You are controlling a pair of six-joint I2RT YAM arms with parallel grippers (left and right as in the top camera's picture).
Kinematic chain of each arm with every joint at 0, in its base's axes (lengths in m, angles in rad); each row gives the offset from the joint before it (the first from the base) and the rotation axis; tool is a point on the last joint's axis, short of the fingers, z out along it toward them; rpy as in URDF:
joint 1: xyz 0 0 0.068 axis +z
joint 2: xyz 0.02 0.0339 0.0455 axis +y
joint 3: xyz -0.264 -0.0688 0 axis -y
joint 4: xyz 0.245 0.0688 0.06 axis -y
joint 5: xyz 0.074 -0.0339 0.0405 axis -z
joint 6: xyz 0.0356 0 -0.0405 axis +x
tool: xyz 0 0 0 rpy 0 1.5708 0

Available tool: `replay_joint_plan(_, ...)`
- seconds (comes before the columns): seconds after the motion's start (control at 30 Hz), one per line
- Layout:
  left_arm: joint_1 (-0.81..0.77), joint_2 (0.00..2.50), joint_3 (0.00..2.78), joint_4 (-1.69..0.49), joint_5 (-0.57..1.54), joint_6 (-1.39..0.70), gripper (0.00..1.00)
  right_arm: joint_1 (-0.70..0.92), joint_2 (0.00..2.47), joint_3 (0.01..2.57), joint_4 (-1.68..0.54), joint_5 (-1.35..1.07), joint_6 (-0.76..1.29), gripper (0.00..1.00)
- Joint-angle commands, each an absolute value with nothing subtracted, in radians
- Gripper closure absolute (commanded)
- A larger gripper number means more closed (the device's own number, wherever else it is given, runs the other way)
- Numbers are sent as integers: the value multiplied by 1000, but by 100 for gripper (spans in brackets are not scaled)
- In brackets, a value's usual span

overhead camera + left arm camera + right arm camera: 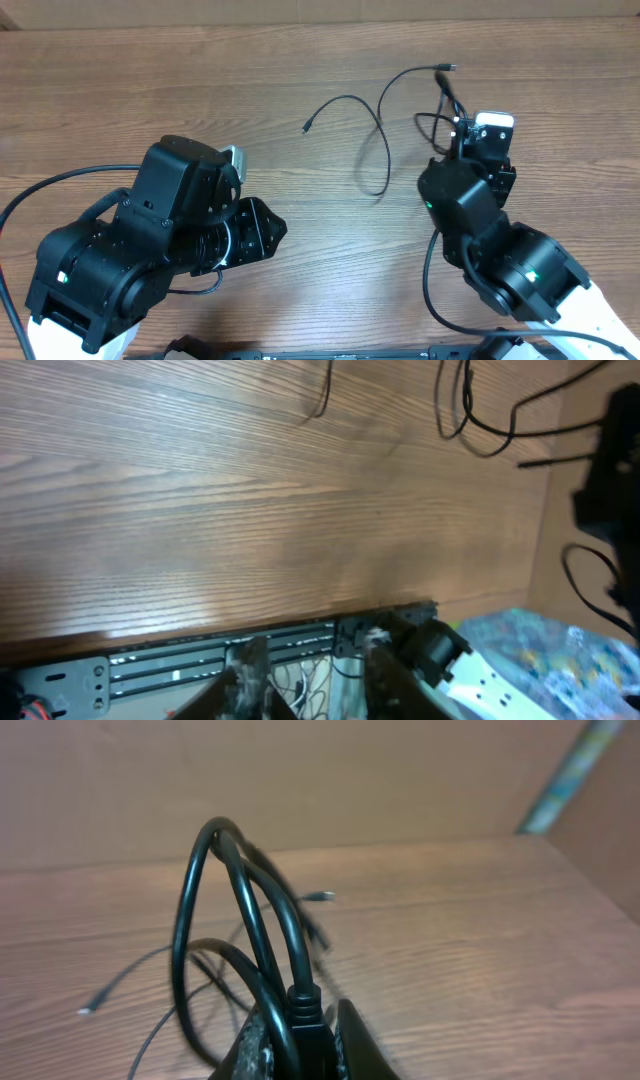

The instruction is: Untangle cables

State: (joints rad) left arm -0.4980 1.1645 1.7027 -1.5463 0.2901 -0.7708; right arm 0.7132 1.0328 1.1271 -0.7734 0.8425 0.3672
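The right pincer (300, 1045) is clamped tight on the black plug body (305, 1010) of the thin black cables (215, 828). They arch up out of its jaws in stiff crossed loops, then trail across the middle of the brown wooden desk (150, 90).

The danger, by the look of it, is that a straight pull from here cinches those crossings into a knot instead of sliding them apart, or the plug slips from the grip. The left pincer (310, 652) hangs partly open and empty, well apart from the cords. With nothing pinning the other end, a tug would likely drag the whole bundle.

One strand's small plug tip (305, 128) lies free between the arms. A slotted metal rail (200, 660) edges the desk by the left pincer, and a thick black arm wire (60, 178) curls beside that arm and could snag.
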Motion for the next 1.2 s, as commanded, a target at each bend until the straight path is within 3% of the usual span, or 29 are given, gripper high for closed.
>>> replay_joint_plan(0.0, -503, 1184, 1727, -1558, 237, -755, 59, 710, 974, 1141, -738, 783, 315, 96)
replay_joint_plan(0.1, -503, 1205, 1727, -1579, 236, -755, 44, 710, 944, 1141, -725, 715, 315, 96)
replay_joint_plan(0.17, -503, 1219, 1727, -1584, 236, -755, 41, 710, 920, 1141, -725, 620, 311, 96)
replay_joint_plan(0.6, -503, 1296, 1727, -1579, 207, -755, 37, 710, 853, 1141, -712, -152, 222, 96)
replay_joint_plan(1.0, -503, 1296, 1727, -1578, 199, -755, 37, 710, 921, 1140, -782, -366, 207, 96)
replay_joint_plan(1.17, -503, 1296, 1727, -1578, 162, -755, 35, 712, 977, 1140, -801, -574, 124, 96)
